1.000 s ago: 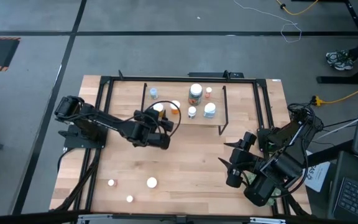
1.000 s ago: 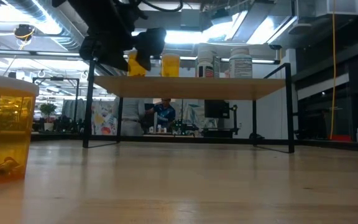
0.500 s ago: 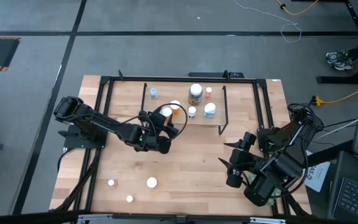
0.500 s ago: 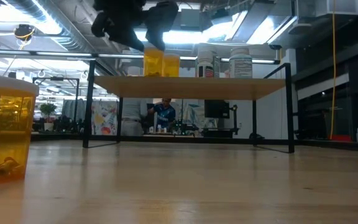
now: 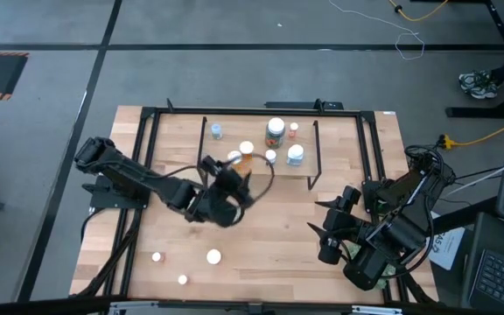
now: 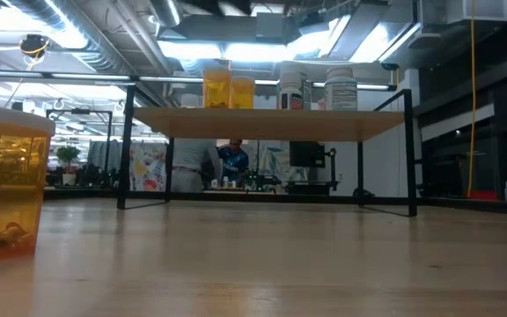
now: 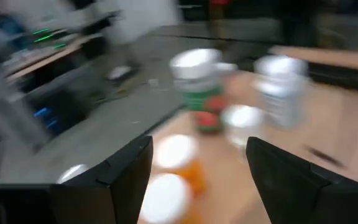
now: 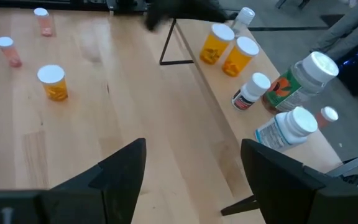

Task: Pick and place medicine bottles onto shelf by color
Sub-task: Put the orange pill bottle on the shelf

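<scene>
The shelf [image 5: 322,162] stands at the table's far middle. On it stand two orange medicine bottles [image 5: 234,158] [image 5: 247,149] side by side, a large jar [image 5: 276,129], white ones [image 5: 296,154] [image 5: 270,157] and small ones [image 5: 216,131] [image 5: 293,129]. Three more bottles [image 5: 213,257] [image 5: 157,257] [image 5: 182,280] stand on the table at near left. My left gripper [image 5: 233,182] [image 7: 197,149] hangs open just near of the shelf, facing the two orange bottles [image 7: 179,155], with nothing between its fingers. My right gripper [image 5: 335,232] [image 8: 191,162] waits open at the near right.
In the low view an orange bottle [image 6: 7,180] stands close at the left, and the shelf board [image 6: 262,123] rests on thin black legs [image 6: 409,150]. A black frame [image 5: 147,114] rings the table. Bare wood [image 5: 269,236] lies between the arms.
My left gripper, which held an orange bottle tilted over the shelf's left part, has left it standing upright beside the other orange one. It has then risen, rolled, and drawn back toward the table's near edge, out of the low view.
</scene>
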Controlling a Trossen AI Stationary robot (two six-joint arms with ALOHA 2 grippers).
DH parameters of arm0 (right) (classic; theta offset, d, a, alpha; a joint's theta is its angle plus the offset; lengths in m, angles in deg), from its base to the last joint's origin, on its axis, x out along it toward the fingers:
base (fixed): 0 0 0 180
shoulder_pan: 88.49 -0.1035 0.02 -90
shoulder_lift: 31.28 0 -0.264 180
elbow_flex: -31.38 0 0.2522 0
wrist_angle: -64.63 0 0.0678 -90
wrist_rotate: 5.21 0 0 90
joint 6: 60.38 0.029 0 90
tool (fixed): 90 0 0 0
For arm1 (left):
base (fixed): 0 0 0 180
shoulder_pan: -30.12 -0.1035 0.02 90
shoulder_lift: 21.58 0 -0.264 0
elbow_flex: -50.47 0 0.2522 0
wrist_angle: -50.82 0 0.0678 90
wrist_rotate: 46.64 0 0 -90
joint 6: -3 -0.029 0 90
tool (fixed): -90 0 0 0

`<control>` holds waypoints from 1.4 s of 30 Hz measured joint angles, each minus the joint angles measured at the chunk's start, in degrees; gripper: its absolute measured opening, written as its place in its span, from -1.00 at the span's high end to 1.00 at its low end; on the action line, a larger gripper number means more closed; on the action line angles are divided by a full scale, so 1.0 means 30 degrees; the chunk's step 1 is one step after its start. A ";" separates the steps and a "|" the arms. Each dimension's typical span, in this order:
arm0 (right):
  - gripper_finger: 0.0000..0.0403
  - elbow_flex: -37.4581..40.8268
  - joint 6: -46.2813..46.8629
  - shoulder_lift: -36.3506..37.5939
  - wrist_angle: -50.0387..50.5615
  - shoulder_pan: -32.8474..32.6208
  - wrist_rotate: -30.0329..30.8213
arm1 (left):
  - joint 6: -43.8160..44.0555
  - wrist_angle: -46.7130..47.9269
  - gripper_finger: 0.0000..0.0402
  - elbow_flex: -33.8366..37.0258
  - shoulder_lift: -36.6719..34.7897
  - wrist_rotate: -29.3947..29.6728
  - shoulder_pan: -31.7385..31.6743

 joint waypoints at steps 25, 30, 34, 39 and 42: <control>-0.31 0.3916 0.0109 -0.0015 -0.4288 0.1372 -0.4175 | 0.8038 1.2987 -0.27 -0.2317 0.0000 -1.2893 0.8246; -0.31 0.4363 -0.0370 -0.0015 -0.6510 0.2091 -0.4276 | 0.8667 1.2525 -0.26 -0.2317 0.0000 -1.3195 0.8932; -0.31 0.4900 -0.3479 -0.0007 -1.1125 0.2715 -0.4499 | 1.0014 1.2073 -0.27 -0.2317 0.0000 -1.3735 0.9208; -0.31 0.5544 -0.7694 -0.0007 -1.7478 0.3513 -0.7599 | 1.0047 1.2146 -0.25 -0.2317 0.0000 -1.5116 0.9576; -0.31 0.6125 -0.8880 -0.0007 -1.9972 0.3774 -0.8089 | 1.0032 1.2281 -0.25 -0.2317 0.0000 -1.6316 0.9609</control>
